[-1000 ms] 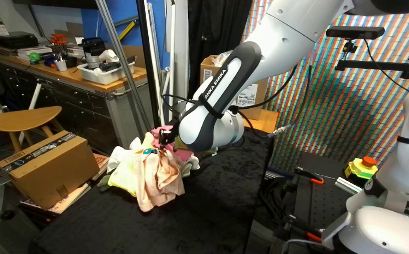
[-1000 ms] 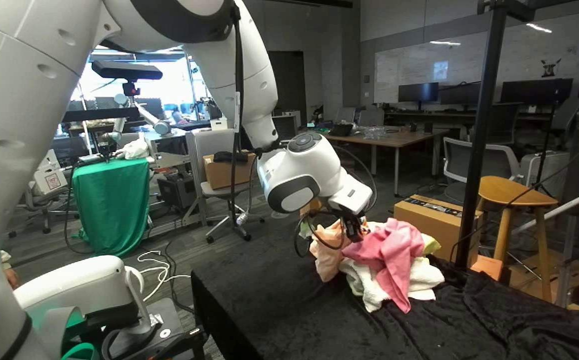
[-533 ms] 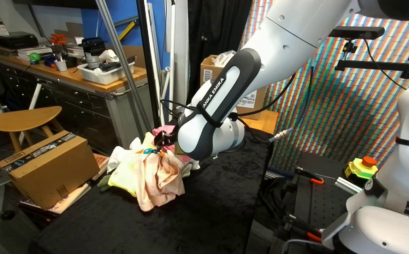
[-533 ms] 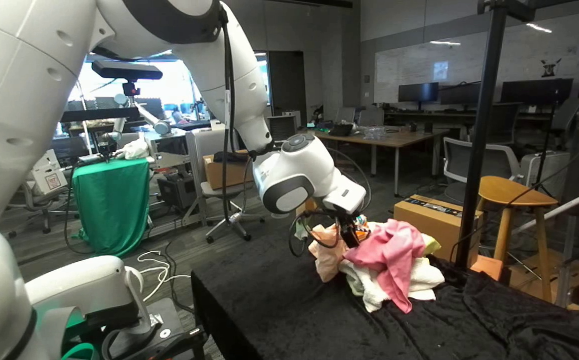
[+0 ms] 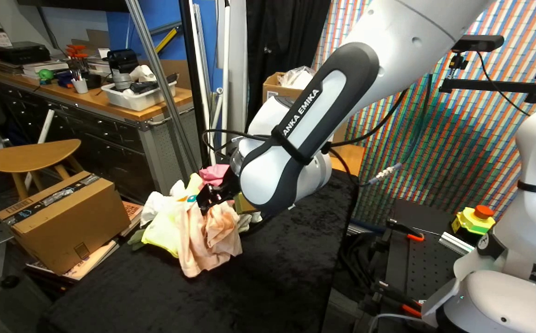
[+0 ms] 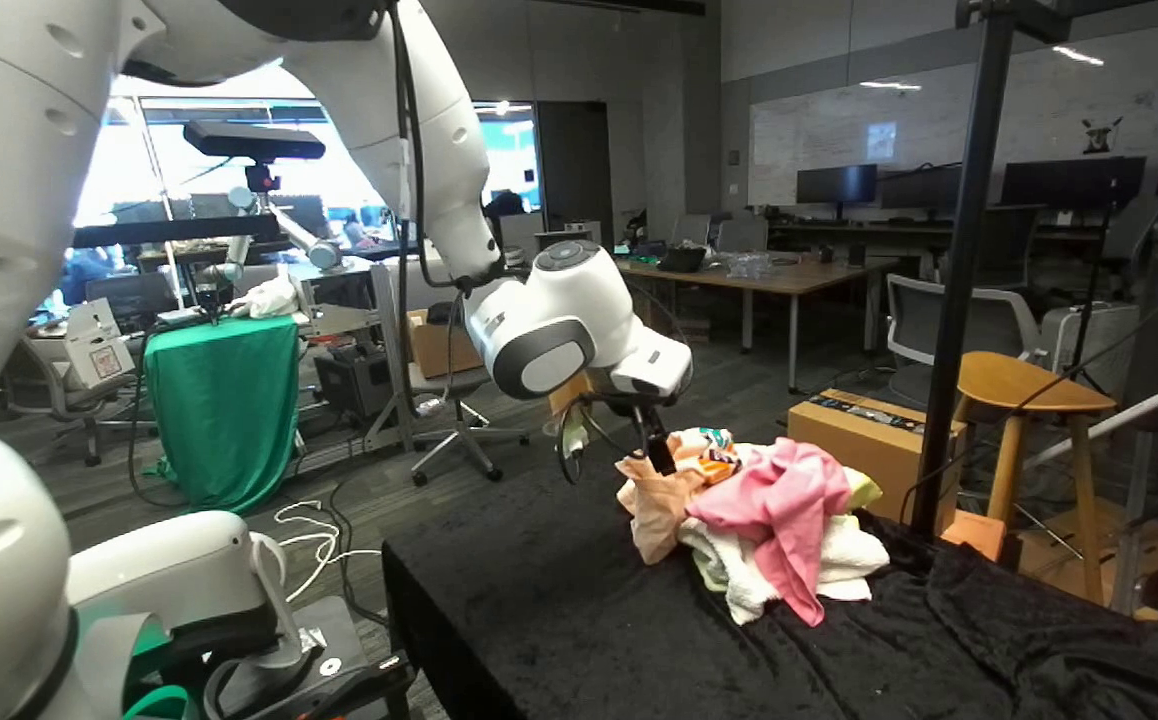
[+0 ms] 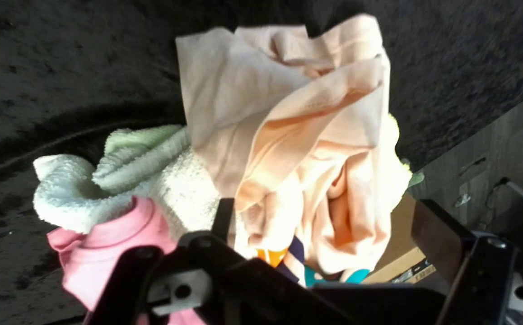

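My gripper point(image 7: 333, 228) stands open above a heap of cloths, its fingers point(image 7: 442, 239) wide apart. Between and beyond them in the wrist view lies a crumpled peach cloth point(image 7: 288, 108) with an orange, purple and teal print point(image 7: 273, 256); no grip on it shows. In both exterior views the gripper point(image 5: 209, 196) comes down at the peach cloth point(image 6: 659, 510); whether the tips touch it I cannot tell. Beside it are a pink cloth point(image 6: 789, 490), a white cloth point(image 7: 69, 194) and a yellow cloth point(image 5: 161, 231). The arm hides part of the heap.
The heap rests on a table under a black cloth point(image 5: 277, 273). A cardboard box point(image 5: 69, 222) and a wooden stool point(image 5: 32, 155) stand past its edge. A black upright post point(image 6: 959, 270) rises near the heap. Cables point(image 5: 231, 134) loop off the wrist.
The gripper has shifted from beside the pink cloth to over the peach cloth, leftward in an exterior view, and uncovered the printed part. The heap looks unmoved.
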